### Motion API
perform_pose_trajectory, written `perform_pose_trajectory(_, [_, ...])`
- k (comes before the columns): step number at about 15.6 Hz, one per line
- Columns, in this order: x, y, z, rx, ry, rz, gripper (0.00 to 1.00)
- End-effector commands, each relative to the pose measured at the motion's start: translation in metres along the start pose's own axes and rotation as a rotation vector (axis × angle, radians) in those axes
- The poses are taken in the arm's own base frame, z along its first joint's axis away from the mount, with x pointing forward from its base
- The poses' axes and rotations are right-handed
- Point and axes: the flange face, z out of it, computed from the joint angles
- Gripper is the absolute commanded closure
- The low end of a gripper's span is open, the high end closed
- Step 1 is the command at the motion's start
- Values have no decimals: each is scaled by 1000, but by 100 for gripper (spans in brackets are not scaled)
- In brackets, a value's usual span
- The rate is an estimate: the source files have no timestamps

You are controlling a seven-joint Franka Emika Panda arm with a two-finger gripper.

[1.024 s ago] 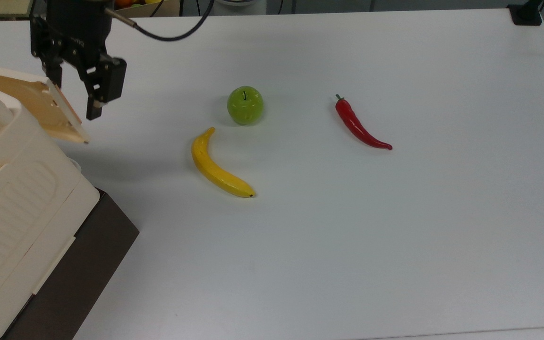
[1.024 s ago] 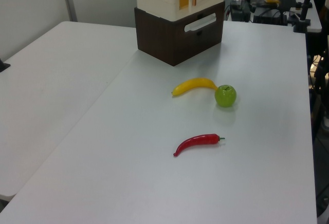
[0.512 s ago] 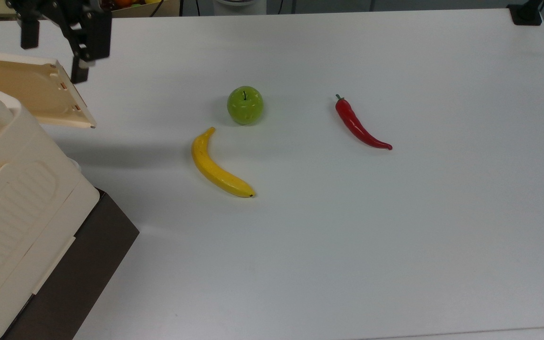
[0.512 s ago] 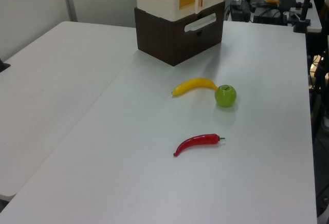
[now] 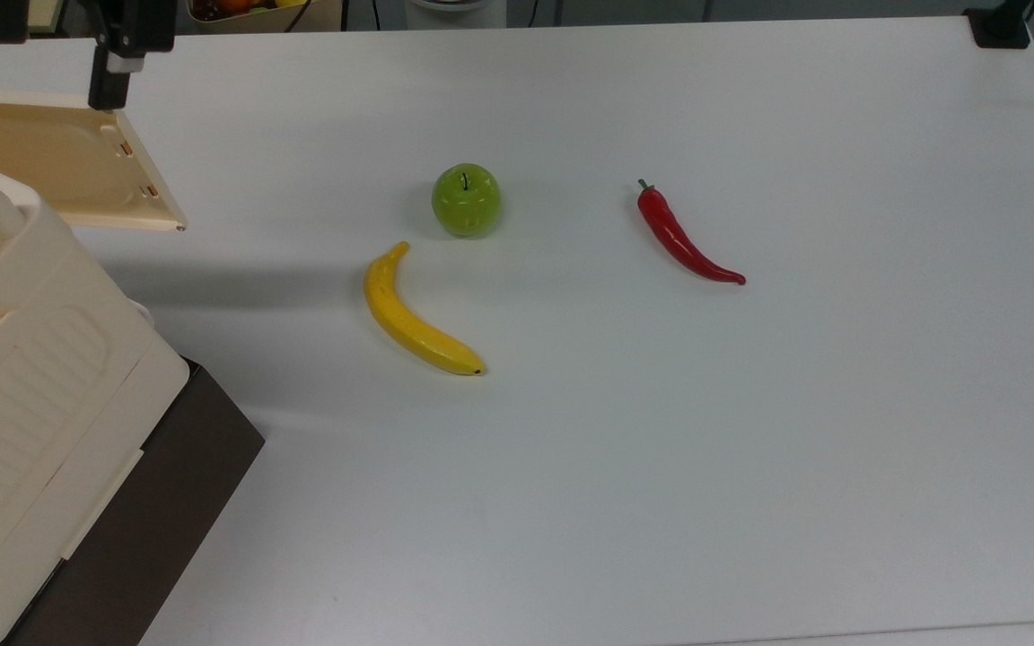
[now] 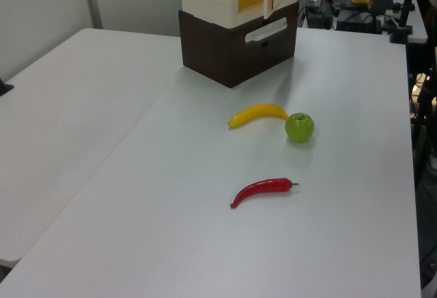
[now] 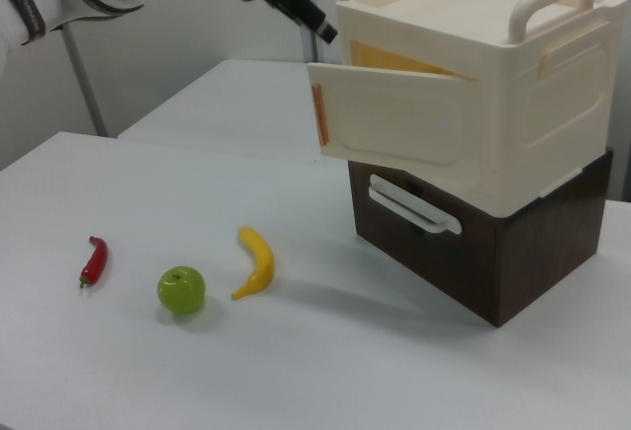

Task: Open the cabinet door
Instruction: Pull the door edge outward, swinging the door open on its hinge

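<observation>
The cabinet (image 5: 23, 377) is a big cream case on a dark brown base (image 5: 158, 502) at the top view's left. Its cabinet door (image 5: 50, 161) stands swung out, a flat cream panel with two small brownish slots near its free edge. In the right view the cabinet door (image 7: 394, 124) hangs open toward the right view's left, and orange shows inside the cabinet (image 7: 493, 75). My gripper (image 5: 57, 72) is open just beyond the door's far edge, touching nothing. One of its dark fingers (image 7: 314, 18) hovers above the door's free corner.
On the white table (image 5: 750, 449) lie a green apple (image 5: 466, 199), a yellow banana (image 5: 414, 314) and a red chili pepper (image 5: 683, 238), all to the top view's right of the cabinet. A black clamp (image 5: 1000, 25) sits at the far right corner.
The gripper has let go of the door's edge and risen toward the top view's top left. The door has swung further open.
</observation>
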Motion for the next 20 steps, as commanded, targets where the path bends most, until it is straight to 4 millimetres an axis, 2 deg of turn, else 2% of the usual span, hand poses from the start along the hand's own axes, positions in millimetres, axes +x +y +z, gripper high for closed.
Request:
perform_pose_trajectory(1, [1,-10,17,46,41,21,0])
perform_pose_trajectory(5, [-16,-11,43,21,-11,-5,0])
perform_pose_trajectory(9, [-30,-6,58,-14,-95,-57,0])
perform_pose_trajectory(12, [-38,7,55,-51,-210,-160,0])
perform_pose_trajectory(14, [-40,18,46,-36,-285,-216,0])
perform_pose_trajectory(17, [-49,32,43,-15,-404,-327,0])
perform_pose_trajectory(20, [-63,20,43,8,-457,-350,0])
